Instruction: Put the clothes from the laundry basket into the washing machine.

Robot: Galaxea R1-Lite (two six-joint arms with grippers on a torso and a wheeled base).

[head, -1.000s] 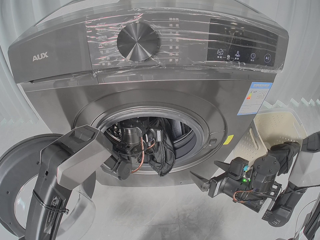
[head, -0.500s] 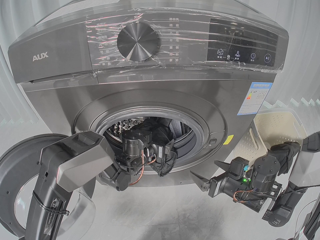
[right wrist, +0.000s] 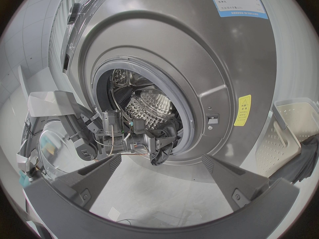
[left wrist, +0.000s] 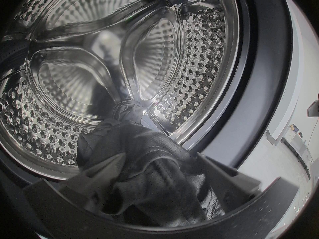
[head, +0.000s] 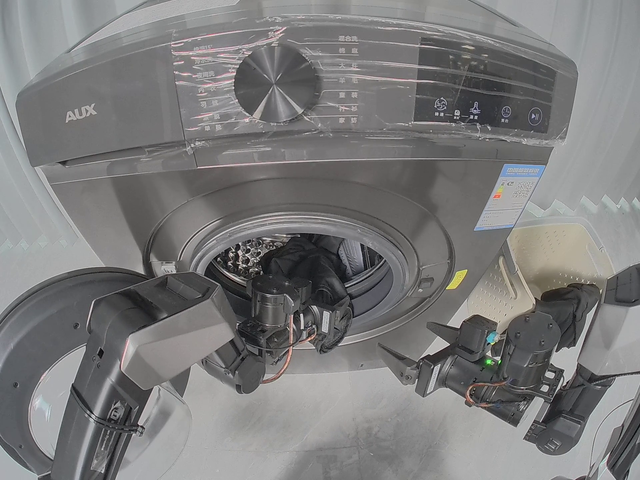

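Across the bottom of the head view, floor (head: 333,428): pale grey and smooth, it is running under the washing machine (head: 400,195) and past both arms.
Room: a white pleated backdrop (head: 607,68) is hanging behind the machine, showing at the upper left and upper right of the frame.
Machine front: grey and front-loading, it is filling the middle of the frame. Clear film (head: 373,48) is clinging over its control panel and dial (head: 275,83). Its round door (head: 33,328) is standing open at the lower left.
Dark garment (head: 310,268): it is lying in the mouth of the drum (left wrist: 66,77), bunched inside and trailing over the lower lip of the opening.
Left gripper (head: 333,325): it is sitting at that lower lip, fingers spread, with the garment lying between them.
Right gripper (head: 417,348): it is hovering over the floor at the lower right, well apart from the opening, fingers spread on nothing.
Laundry basket (head: 533,261): cream and perforated, it is standing just right of the machine. A second dark garment (head: 567,305) is hanging over its near edge.
Hard to make out: cloth is covering the left gripper's fingertips. The right arm is cutting off the basket's lower part, and the left arm is covering part of the door.
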